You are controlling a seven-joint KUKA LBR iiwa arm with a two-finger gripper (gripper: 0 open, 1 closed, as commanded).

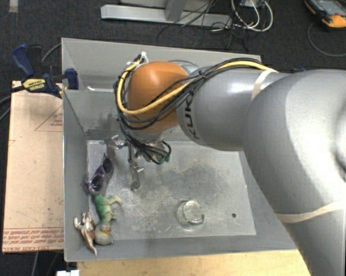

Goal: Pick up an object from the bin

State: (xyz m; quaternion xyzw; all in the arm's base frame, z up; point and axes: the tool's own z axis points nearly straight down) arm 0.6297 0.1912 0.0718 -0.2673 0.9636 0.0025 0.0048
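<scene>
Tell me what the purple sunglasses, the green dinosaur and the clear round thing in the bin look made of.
Purple sunglasses: probably plastic, glossy and tinted see-through, with glints on the lenses. Green dinosaur: moulded plastic or rubber, dull finish, uneven shades of green. Clear round thing: transparent plastic or glass, cannot tell which; the bin floor shows through it and its rim catches light.

arm [298,146] cut at right edge, bin [157,248] partly hidden
</scene>
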